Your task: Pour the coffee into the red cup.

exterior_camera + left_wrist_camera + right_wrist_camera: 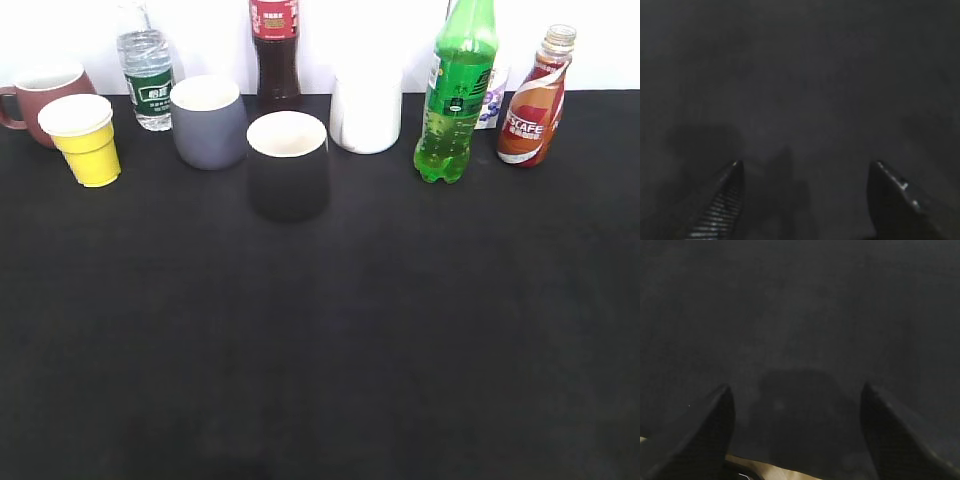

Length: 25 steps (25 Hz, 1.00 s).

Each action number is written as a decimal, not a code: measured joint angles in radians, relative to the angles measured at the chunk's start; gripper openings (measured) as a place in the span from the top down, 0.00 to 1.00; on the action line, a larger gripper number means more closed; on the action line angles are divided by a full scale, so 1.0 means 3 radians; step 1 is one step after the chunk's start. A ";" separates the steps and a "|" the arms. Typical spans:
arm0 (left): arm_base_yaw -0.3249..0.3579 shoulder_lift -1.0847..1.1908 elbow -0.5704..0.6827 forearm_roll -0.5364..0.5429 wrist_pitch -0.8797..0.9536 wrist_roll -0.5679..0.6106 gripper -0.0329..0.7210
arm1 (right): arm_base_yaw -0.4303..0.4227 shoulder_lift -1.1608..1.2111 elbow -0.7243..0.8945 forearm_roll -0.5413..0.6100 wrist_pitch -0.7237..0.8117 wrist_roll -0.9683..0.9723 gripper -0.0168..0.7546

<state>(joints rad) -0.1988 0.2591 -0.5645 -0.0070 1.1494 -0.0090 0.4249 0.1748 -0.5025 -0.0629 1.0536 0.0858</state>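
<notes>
We find nothing of the pour begun. The coffee [535, 100] stands upright at the far right of the back row, cap off, just right of the green bottle [455, 95]. Nothing touches it. The red cup [42, 100] sits at the opposite end, far left of the green bottle and well apart from the coffee, half hidden behind the yellow cup [86, 138]. Between them we see a water bottle [147, 75], a grey cup [208, 120], a cola bottle [275, 50], a black cup [288, 165] and a white cup [366, 110].

Neither arm shows in the exterior view. In the wrist views the left gripper [805, 192] and the right gripper [796, 427] each hover over bare black worktop [320, 350], fingers spread wide, holding nothing.

By our reading every step remains: reaching and gripping the coffee, bringing bottle and red cup together, then tipping. Whether the red cup holds anything, we cannot tell.
</notes>
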 joint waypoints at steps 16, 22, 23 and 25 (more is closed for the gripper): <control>0.0000 0.0000 0.0127 -0.0002 -0.0271 0.0030 0.24 | 0.0000 0.0000 0.0000 0.0000 -0.0003 0.0000 0.21; 0.0037 -0.0141 0.0127 -0.0008 -0.0275 0.0030 0.24 | -0.0005 0.0000 0.0000 0.0000 -0.0003 0.0000 0.21; 0.0136 -0.0259 0.0127 -0.0008 -0.0275 0.0030 0.24 | -0.0050 0.0000 0.0000 0.0004 -0.0003 0.0000 0.21; 0.0385 -0.0516 0.0127 -0.0008 -0.0275 0.0030 0.24 | -0.0341 -0.0059 0.0000 0.0004 -0.0006 0.0000 0.21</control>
<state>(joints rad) -0.0833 0.1044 -0.5265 -0.0093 1.0670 0.0000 0.3228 0.1571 -0.5025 -0.0618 1.0517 0.0858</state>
